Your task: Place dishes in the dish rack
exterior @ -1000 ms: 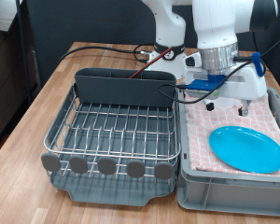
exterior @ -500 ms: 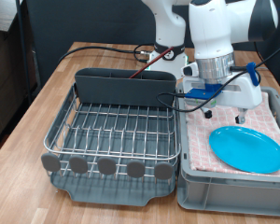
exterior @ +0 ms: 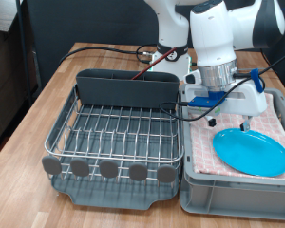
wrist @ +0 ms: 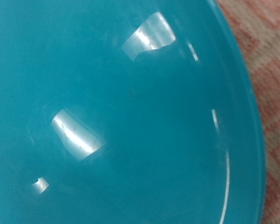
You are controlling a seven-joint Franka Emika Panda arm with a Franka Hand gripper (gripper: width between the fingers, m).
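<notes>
The round light-blue plate [exterior: 253, 153] lies flat on the pink checked cloth [exterior: 278, 118] in the grey bin [exterior: 234, 198] on the exterior view's right. My gripper [exterior: 228, 123] hangs just above the plate's far-left edge with its fingers [exterior: 211, 119] spread apart and nothing between them. In the wrist view the plate [wrist: 131, 112] fills nearly the whole picture and the fingers do not show. The dish rack [exterior: 114, 133] stands to the left, its wire grid bare. The mug and the wooden spoon are out of view.
The rack's tall grey caddy [exterior: 128, 90] stands at its far side, with round grey end caps [exterior: 108, 169] along its near edge. Black cables [exterior: 123, 52] run across the wooden table [exterior: 47, 95] behind the rack.
My gripper has come down and a little toward the exterior view's bottom, closer to the plate's edge. The plate and rack have not moved.
</notes>
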